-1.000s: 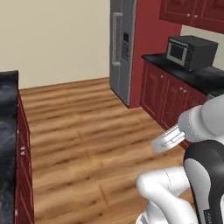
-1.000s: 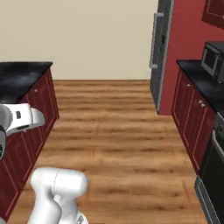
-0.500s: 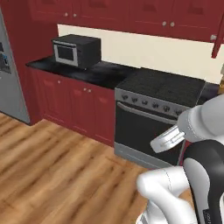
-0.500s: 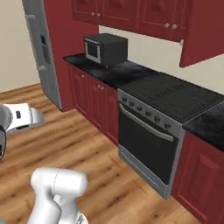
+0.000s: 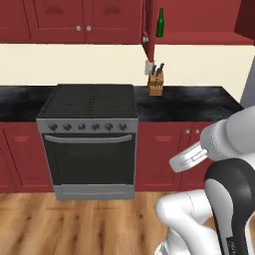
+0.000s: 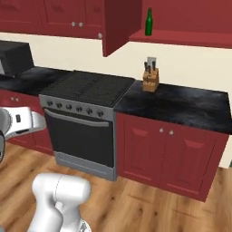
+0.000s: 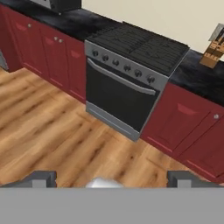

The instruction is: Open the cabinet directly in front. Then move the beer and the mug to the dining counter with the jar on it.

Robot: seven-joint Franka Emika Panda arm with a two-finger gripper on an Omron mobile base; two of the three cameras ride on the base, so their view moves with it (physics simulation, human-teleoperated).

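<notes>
The cabinet [image 5: 199,22] on the wall stands open: its red door [image 6: 120,25] is swung out toward the room, seen nearly edge-on in the left base view and as a broad panel in the right base view. On the cabinet's red inner shelf [image 6: 181,38] the beer [image 5: 160,23] stands upright, a slim dark-green bottle near the hinged side of the opening. The mug cannot be made out on what shows of the shelf.

Below the open cabinet a black worktop [image 6: 181,102] runs along the wall, and a wooden knife block [image 5: 156,84] sits on it almost straight under the beer (a few dark handles stick up from it). To the left of the worktop is a steel range [image 5: 89,142] with a dark oven door, a row of knobs and black burner grates on top. Red base cabinets [image 6: 167,156] with small silver knobs sit beneath the worktop, and closed red wall cabinets [image 5: 64,20] hang above the range. A dark microwave [image 6: 13,56] rests on the counter at the far left of the right base view.

The gripper [image 7: 111,178] is held low and back from the counter, pointing at the wooden floor [image 7: 48,131] before the range. Its two dark fingertips [image 7: 41,177] stand spread wide apart with nothing between them.
</notes>
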